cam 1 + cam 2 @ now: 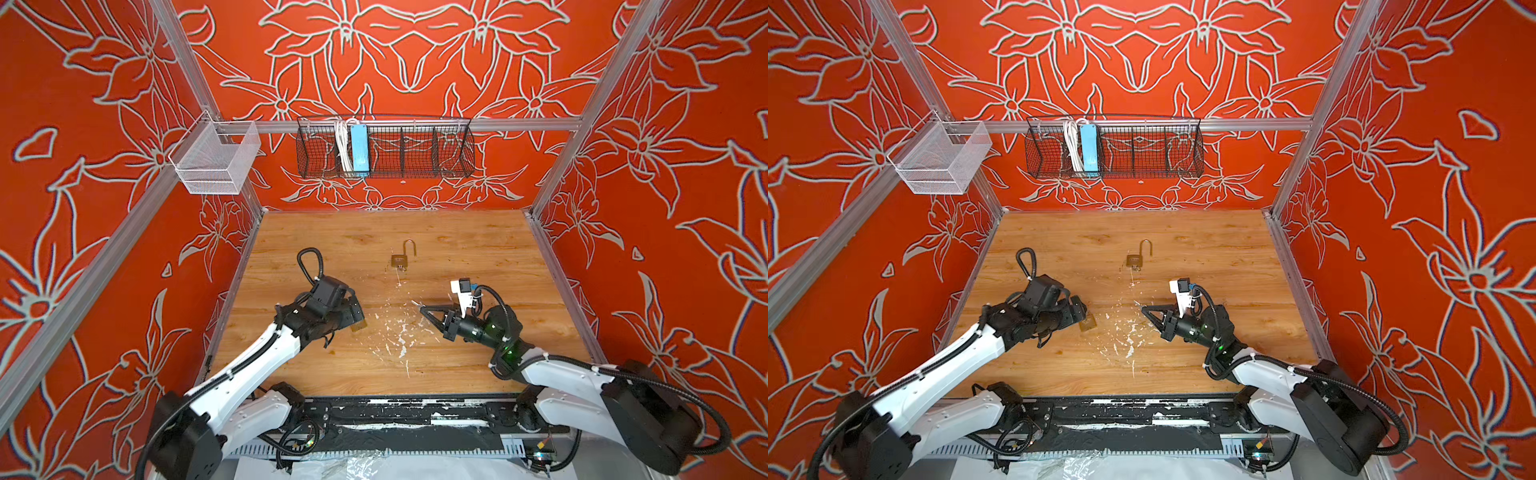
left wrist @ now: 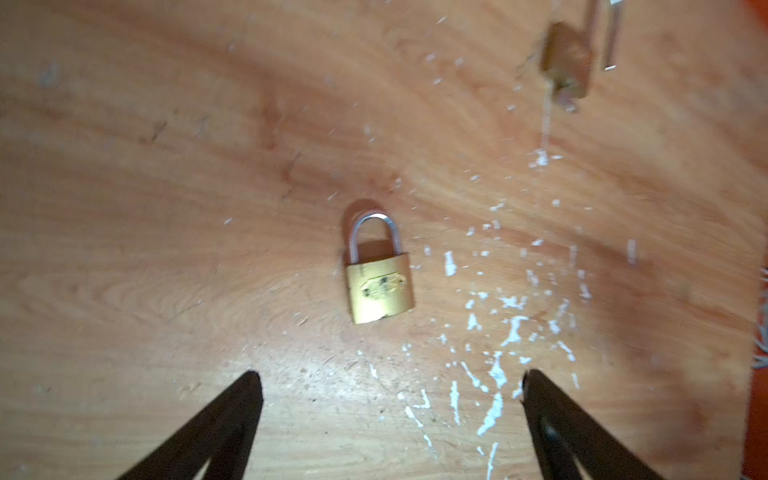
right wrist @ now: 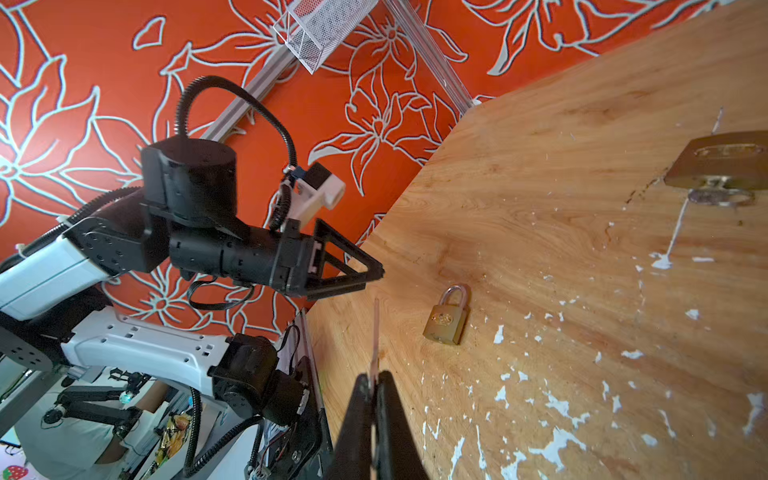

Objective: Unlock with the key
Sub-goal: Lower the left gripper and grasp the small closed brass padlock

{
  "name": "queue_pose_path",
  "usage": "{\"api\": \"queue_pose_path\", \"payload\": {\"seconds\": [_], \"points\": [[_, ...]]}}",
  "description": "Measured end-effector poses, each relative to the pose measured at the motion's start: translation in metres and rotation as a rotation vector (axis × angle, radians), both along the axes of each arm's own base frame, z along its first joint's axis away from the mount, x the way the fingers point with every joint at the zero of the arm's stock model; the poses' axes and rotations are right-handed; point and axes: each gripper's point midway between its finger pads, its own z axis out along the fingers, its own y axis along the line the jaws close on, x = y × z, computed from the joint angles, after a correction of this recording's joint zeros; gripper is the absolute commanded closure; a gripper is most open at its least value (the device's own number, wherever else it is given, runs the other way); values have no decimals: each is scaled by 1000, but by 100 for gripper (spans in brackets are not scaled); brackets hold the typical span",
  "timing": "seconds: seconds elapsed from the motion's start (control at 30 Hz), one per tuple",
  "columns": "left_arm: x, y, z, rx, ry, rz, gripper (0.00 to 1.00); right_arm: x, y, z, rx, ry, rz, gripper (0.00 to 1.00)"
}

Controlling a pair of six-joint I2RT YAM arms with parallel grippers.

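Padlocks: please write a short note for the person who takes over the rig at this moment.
The left gripper is open and empty, near the closed padlock, which lies flat on the table.
The right gripper is shut on a thin metal piece, probably a key.
Farther back lies a second padlock, shackle open, with a key in its base.
Done: that one is unlocked.
Left: the closed padlock, not yet held or keyed.

Noted orange-red walls [image 1: 37,104] patterned with pale grey outlined flowers. Saw a light wood-grain tabletop [image 1: 478,249] flecked with white. Found brass-gold bodies and silvery shackles on the closed padlock [image 2: 380,286] and the open padlock [image 1: 399,261]. Recorded a black left gripper [image 2: 390,382], a black right gripper [image 3: 376,378] pinching a thin pale key [image 3: 376,328], a white mesh basket [image 1: 216,162], a black wire basket [image 1: 415,153] and a light blue power strip [image 1: 359,149].
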Motion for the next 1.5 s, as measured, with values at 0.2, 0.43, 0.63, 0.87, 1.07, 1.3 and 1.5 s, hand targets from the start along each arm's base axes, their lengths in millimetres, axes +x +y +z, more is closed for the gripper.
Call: {"api": "queue_pose_path", "payload": {"seconds": [0.2,0.43,0.63,0.87,1.07,1.3,1.5], "points": [[1,-7,-26,23,144,59,8,-20,0,-6,-10,13,9,100],[13,-19,-45,49,205,74,24,-32,-7,-14,-42,23,-3,100],[31,-29,-60,95,263,70,27,-37,-12,-12,-71,-18,-7,100],[35,-33,-67,123,305,57,31,-37,-12,-22,-107,-8,-3,100],[30,-32,-76,135,343,53,34,-37,-11,-25,-120,-9,0,100],[25,-33,-88,144,382,49,37,-37,-12,-28,-137,-15,1,100],[25,-35,-89,137,390,40,65,-37,-13,-29,-140,-11,3,100]]}}
